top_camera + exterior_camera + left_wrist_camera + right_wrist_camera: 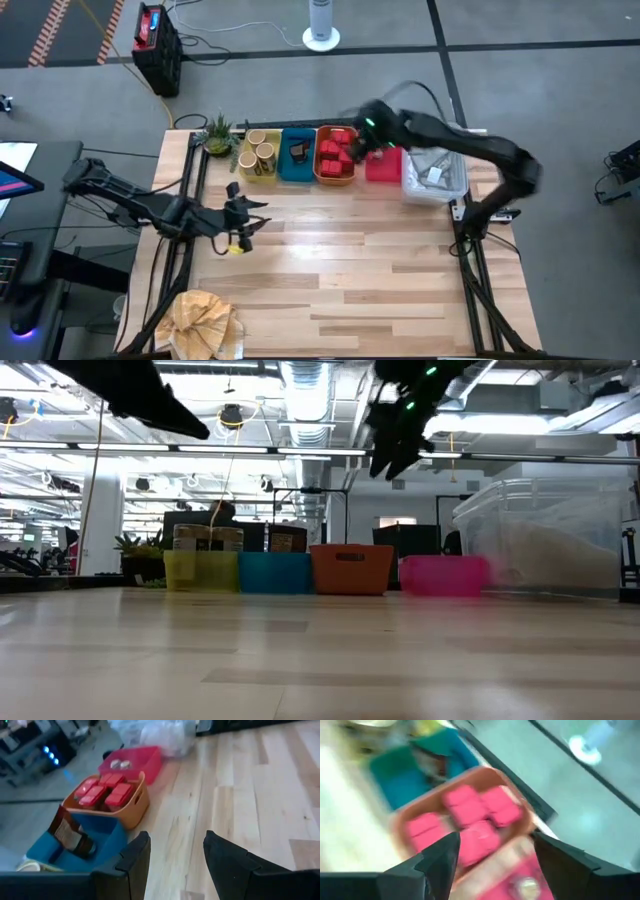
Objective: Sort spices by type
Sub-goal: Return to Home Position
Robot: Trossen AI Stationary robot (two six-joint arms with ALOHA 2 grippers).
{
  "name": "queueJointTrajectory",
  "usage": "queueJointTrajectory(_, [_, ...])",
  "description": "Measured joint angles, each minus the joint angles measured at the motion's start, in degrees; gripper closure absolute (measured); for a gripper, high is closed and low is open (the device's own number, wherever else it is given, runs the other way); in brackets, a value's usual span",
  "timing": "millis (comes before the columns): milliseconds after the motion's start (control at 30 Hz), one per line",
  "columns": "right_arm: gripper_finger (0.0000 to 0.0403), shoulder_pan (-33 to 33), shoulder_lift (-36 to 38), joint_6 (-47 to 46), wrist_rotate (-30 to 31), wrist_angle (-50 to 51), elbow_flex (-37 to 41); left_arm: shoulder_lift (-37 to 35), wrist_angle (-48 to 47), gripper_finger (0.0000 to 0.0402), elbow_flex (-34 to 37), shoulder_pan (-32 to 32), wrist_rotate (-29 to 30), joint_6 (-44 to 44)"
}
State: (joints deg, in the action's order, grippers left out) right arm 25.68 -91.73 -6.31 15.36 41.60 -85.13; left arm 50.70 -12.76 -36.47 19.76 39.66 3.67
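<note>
Now your right gripper point(495, 845) is hovering, fingers spread and empty, above where the orange tray point(131, 809) meets the red tray point(147, 762). The red packs point(107, 792) are lying edge to edge in the orange tray, looking light, stiff and smooth, and are best pinched across opposite flanks from above. Your left gripper point(175, 845), likewise open and empty, is waiting above the table point(380, 270), while tray walls and neighbouring packs are crowding any approach.

High camera looks straight down, low level across; both wrists share the orange tray point(132, 814)
</note>
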Motion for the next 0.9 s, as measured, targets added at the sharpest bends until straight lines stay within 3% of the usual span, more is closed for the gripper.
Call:
queueJointTrajectory(133, [0.0117,-3.9,15.6,0.8,-2.7,-12.6,17.2,-5.7,6.4,0.0228,6.2,0.5,-0.3,-4.1])
queueJointTrajectory(267, [0.0117,-10.3,29.5,-1.4,-2.5,-23.9,34.7,-11.7,12.0,0.0228,11.4,-0.4,-4.7,-6.4])
queueJointTrajectory(400, [0.0117,-18.3,42.2,-2.9,-1.0,-32.5,46.5,-18.1,12.9,0.0228,14.5,-2.0,-7.9,-5.5])
queueJointTrajectory(633, [0.0117,-31.6,58.6,-2.9,9.9,-38.4,58.1,-29.2,12.5,0.0228,21.4,-2.9,-9.5,1.1])
queueJointTrajectory(733, [0.0117,-35.8,63.2,-2.9,16.8,-38.0,61.1,-32.1,13.0,0.0228,23.3,-2.8,-9.8,3.3])
queueJointTrajectory(900, [0.0117,-41.3,68.7,-2.8,21.1,-37.3,64.2,-34.6,12.3,0.0228,25.2,-2.8,-9.9,2.4])
